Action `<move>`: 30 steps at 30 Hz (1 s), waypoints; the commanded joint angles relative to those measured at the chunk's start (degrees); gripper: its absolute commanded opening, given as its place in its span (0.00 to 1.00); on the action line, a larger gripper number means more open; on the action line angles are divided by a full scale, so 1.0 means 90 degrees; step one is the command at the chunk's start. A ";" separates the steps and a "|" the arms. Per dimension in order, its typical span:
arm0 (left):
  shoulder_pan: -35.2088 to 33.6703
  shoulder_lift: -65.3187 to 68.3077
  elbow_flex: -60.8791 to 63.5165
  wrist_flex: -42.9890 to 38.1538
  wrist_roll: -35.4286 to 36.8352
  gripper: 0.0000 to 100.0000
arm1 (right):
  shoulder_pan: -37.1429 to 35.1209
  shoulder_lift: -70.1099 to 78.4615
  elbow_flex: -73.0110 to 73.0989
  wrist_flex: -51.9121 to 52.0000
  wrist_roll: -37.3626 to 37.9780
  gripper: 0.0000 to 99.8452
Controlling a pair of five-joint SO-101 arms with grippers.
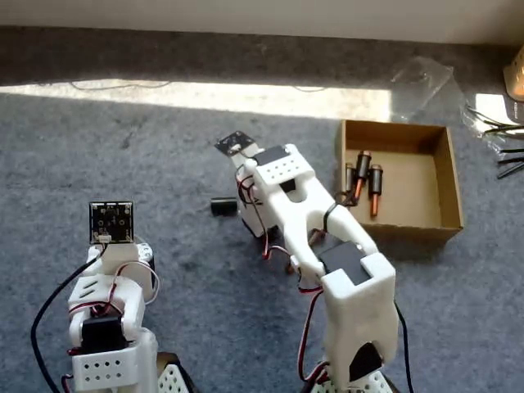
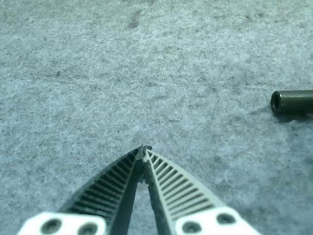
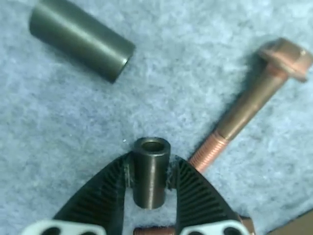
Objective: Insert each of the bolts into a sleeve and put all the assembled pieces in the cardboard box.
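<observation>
Pinching item, nearest: right gripper (image 3: 150, 165), jaws closed on the flanks of the held sleeve (image 3: 149, 178), a dark tube with its open bore facing away from the wrist. Judged step: mating this sleeve with a bolt.

Item, just beside: bolt (image 3: 250, 104), copper, lying flat on the grey carpet (image 3: 58, 127). Its threaded end is close to one jaw and its flanged head points away. Handling note: thread and bore are not in line. Either bring the sleeve axis-to-axis with the thread and slide it on, or have the other arm lift the bolt by its head and feed it in. Grip low on the sleeve so the mouth is free. Squeeze firmly but lightly, as a smooth cylinder may twist out.

Item, farther: loose sleeve (image 3: 80, 40), on its side, well apart from the held one. It is likely to roll, so avoid brushing it.

Item, other side: left gripper (image 2: 144, 152), fingers pressed together on nothing, hovering over bare carpet. It would need to spread before taking the bolt.

Item, farthest: cardboard box (image 1: 417, 180), beyond the right arm, holding three assembled pieces (image 1: 375, 187) side by side near one wall, with room beside them.
</observation>
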 commanded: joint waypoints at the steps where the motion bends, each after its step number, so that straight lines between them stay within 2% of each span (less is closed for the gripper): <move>1: -0.0044 -0.0103 -0.0142 -0.0137 -0.0039 0.01 | 0.0005 0.0151 -0.0122 0.0034 0.0039 0.01; 13: -0.0044 -0.0103 -0.0142 -0.0137 -0.0039 0.01 | 0.0034 0.0024 -0.0347 0.0034 0.0000 0.01; 21: -0.0034 -0.0103 0.0034 -0.0410 -0.0039 0.01 | 0.0103 -0.1324 -0.0757 0.0864 0.0000 0.01; 30: -0.0015 -0.0103 0.0054 -0.0420 -0.0039 0.01 | 0.0112 -0.2457 -0.0737 0.1099 0.0000 0.01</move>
